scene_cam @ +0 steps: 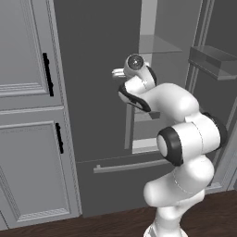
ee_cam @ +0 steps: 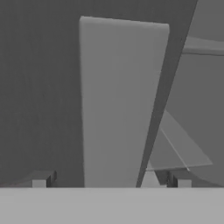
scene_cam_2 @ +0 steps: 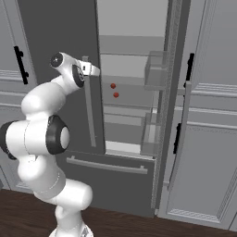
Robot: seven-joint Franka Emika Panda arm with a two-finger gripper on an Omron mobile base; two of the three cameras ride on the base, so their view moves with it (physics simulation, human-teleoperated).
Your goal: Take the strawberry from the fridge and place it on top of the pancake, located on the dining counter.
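Observation:
The dark grey fridge (scene_cam_2: 55, 37) has its right door (scene_cam_2: 173, 92) swung open and its left door shut. Two small red fruits (scene_cam_2: 113, 85) (scene_cam_2: 116, 95) lie on a pale inner shelf; I cannot tell which is the strawberry. My gripper (scene_cam_2: 92, 70) (scene_cam: 116, 72) is open at the top of the left door's vertical handle (scene_cam_2: 89, 106). In the hand view the handle (ee_cam: 122, 105) stands between my fingertips (ee_cam: 41, 181), and my gripper (ee_cam: 111, 183) straddles it without closing. The pancake and the dining counter are out of view.
Light grey panelled cabinets with black handles flank the fridge (scene_cam: 28, 115) (scene_cam_2: 213, 115). Bins (scene_cam_2: 155, 69) hang on the open door. The bottom drawer's bar (scene_cam_2: 106, 165) runs below the doors. Dark wood floor (scene_cam_2: 139, 227) lies in front.

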